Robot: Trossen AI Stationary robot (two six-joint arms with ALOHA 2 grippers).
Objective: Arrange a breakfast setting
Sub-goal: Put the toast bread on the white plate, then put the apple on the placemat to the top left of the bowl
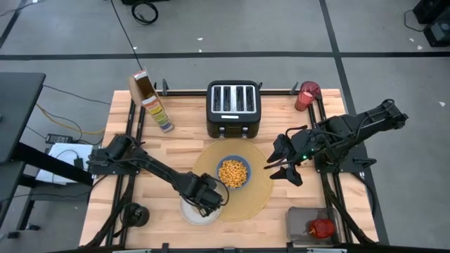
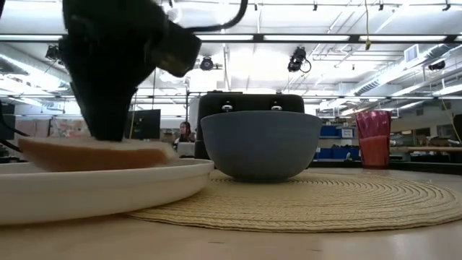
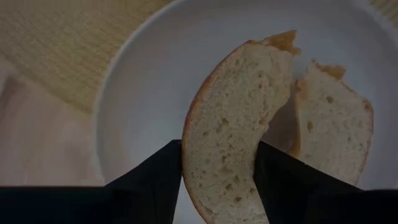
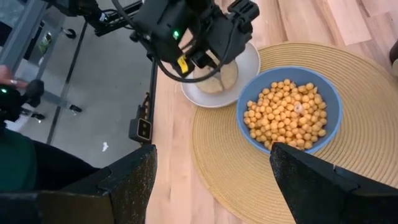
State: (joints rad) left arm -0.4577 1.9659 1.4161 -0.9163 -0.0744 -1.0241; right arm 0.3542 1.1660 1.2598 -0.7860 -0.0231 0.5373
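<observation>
My left gripper (image 1: 209, 197) is over the small white plate (image 1: 188, 215), shut on a half-round piece of bread (image 3: 224, 137). A second piece of bread (image 3: 329, 130) lies on the plate beside it. The blue bowl (image 1: 247, 182), filled with yellow cereal, stands on the round tan placemat (image 1: 254, 200), and the plate's edge overlaps the mat's near left rim. My right gripper (image 1: 281, 166) is open and empty above the mat's right edge. The red cup (image 1: 307, 95) stands at the far right. The red apple (image 1: 322, 227) lies in a grey tray. The spoon is not in view. My left gripper pinches the bread piece between its two fingers (image 3: 155, 180), one on the crust side (image 3: 186, 149) and one on the cut side (image 3: 256, 155). The fingers come from above, pointing down. In the low view the bread (image 2: 94, 153) lies about flat, low over the plate (image 2: 108, 189); whether it rests on it I cannot tell.
The black toaster (image 1: 233, 109) stands behind the mat, and the cereal box (image 1: 150, 100) stands at the far left. The grey tray (image 1: 299, 219) sits at the near right corner. Bare wood shows left of the plate and between the mat and the tray.
</observation>
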